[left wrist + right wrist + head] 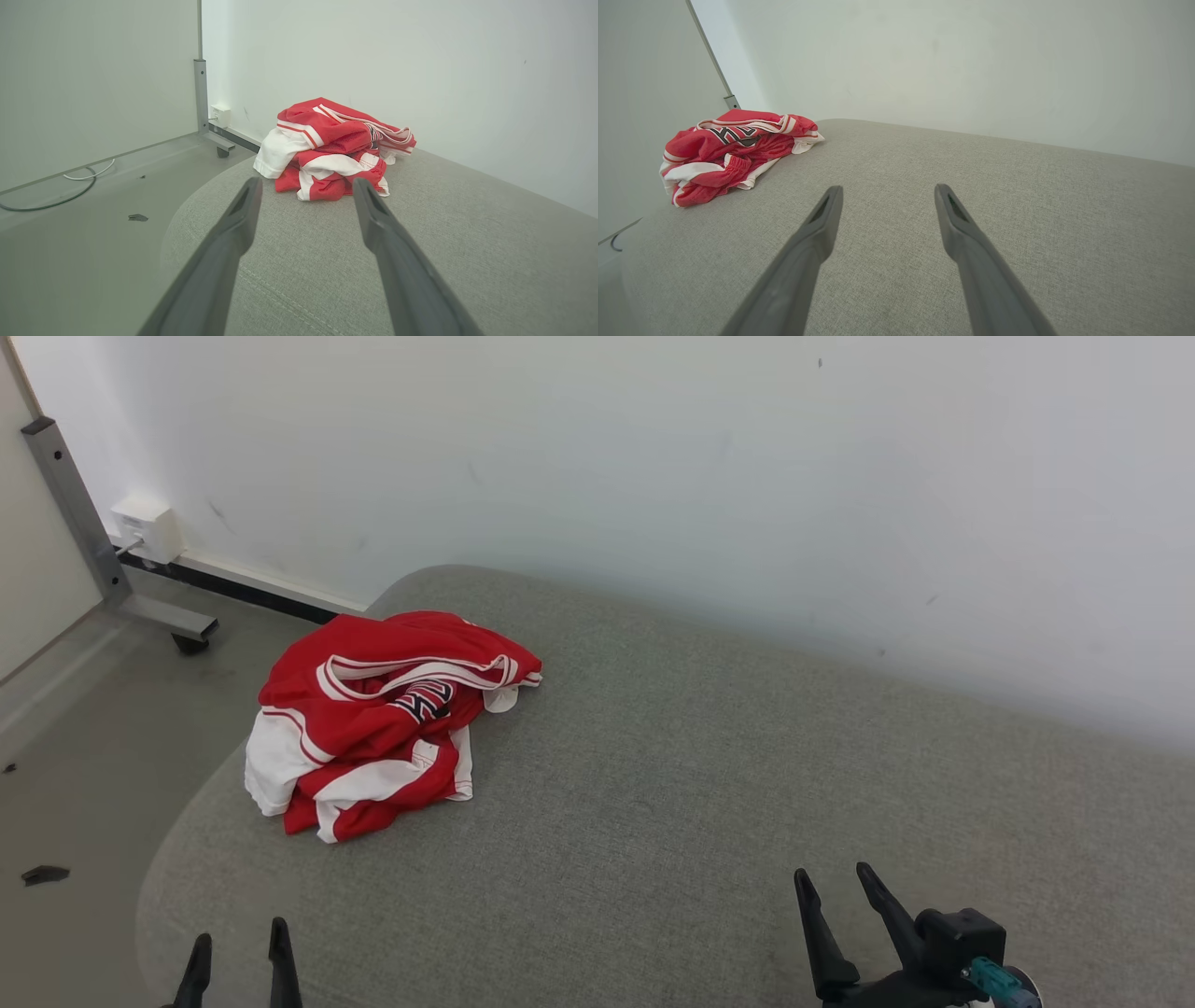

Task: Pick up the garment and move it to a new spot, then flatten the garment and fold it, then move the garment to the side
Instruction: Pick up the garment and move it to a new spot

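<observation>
Jersey (373, 709) is seen crumpled at the left end of the grey cushion (672, 784). Left gripper (240, 931) and right gripper (832, 870) are held wide and empty, well apart from it; a reach is required before pick-up.

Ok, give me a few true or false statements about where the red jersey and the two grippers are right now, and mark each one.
1. The garment lies crumpled in a heap on the grey cushion. True.
2. The left gripper is shut on the garment. False: its jaws stand open, short of the cloth, and hold nothing.
3. The right gripper is open and empty, over bare cushion. True.
4. The garment sits at the cushion's right end. False: it lies towards the robot's left, near the cushion's rounded corner.
5. The garment is red with white panels and trim. True.
</observation>
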Robot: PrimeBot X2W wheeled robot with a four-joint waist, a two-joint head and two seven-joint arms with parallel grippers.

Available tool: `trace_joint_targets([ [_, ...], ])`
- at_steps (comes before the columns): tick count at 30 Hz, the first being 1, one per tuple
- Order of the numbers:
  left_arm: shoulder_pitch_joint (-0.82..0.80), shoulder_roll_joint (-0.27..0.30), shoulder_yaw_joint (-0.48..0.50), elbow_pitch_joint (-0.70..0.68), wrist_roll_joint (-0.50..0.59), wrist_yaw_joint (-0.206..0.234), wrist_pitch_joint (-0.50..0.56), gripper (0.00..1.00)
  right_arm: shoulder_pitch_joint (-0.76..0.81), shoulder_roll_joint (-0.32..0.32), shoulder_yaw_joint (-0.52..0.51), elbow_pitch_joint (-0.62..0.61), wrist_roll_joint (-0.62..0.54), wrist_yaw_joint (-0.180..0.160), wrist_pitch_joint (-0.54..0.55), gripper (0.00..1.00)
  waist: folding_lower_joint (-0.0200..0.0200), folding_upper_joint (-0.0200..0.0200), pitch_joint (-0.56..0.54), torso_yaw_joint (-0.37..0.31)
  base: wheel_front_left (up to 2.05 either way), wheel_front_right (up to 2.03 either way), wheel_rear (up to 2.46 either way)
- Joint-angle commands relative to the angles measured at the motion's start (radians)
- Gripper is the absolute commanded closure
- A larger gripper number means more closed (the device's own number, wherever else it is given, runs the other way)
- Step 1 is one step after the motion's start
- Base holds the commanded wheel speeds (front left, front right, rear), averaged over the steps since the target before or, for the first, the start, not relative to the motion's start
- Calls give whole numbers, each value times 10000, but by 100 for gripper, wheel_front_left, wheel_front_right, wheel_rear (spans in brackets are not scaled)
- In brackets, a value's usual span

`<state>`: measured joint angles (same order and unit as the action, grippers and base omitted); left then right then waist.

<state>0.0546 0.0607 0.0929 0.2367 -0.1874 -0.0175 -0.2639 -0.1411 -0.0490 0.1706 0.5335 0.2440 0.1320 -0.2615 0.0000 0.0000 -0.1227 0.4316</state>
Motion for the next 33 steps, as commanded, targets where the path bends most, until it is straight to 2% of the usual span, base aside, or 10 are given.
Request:
trace_joint_targets([
  [1,138,-8,105,-94,-93,50,-10,0,-101,-23,32,56,36,-24,-36,0,0,0,158,161,0,0,0],
  [15,-74,-58,350,108,-21,-19,-10,0,4,-23,62,80,-24,-24,-31,0,0,0,204,181,0,0,0],
  [20,-1167,36,309,1003,-123,-16,98,0,189,-22,50,19,-146,-24,-31,0,0,0,213,173,0,0,0],
  [27,-3113,476,399,2486,-528,-279,1085,0,271,-23,371,-171,-283,-24,-17,0,0,0,440,-226,0,0,0],
  [33,-5412,629,813,3978,-1334,-86,2451,0,31,-26,376,-687,-866,-24,362,0,0,0,1559,-822,0,0,0],
])
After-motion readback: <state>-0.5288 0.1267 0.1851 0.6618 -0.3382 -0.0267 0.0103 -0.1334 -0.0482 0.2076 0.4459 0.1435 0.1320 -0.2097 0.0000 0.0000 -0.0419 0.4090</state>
